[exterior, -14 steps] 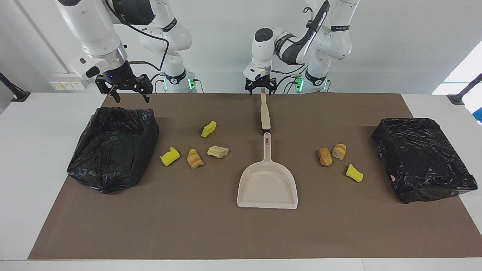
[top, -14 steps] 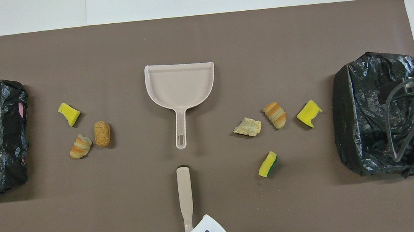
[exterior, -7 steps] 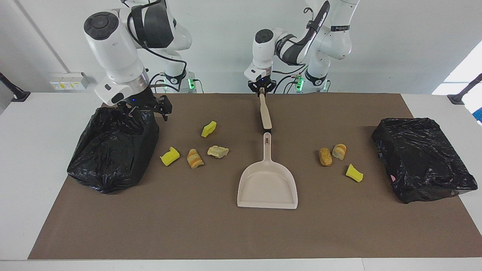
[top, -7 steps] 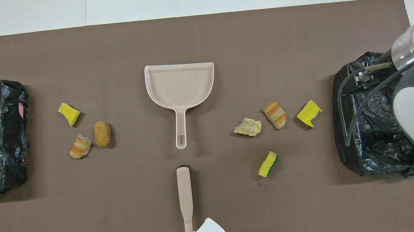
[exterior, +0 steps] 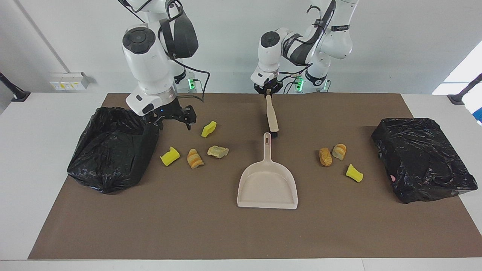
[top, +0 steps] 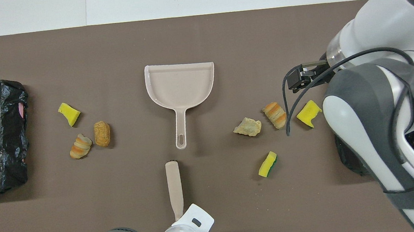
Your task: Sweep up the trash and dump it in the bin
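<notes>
Right gripper moves off black bin over mat, fingers apart; left gripper clamped on brush, now tilted; trash scattered mid-mat beside dustpan

A long white table fills most of the room ahead, and a big brown mat lies flat over it, leaving a pale border at both ends and along the edge farthest from the wall. The wall is plain white — bare and evenly lit. Low on it, toward one end of the table, sits a white socket strip with yellow labels. Dark stand feet rest on the tabletop at either end. Bright daylight spills in at one corner — a window, it seems, though only the glare shows.
</notes>
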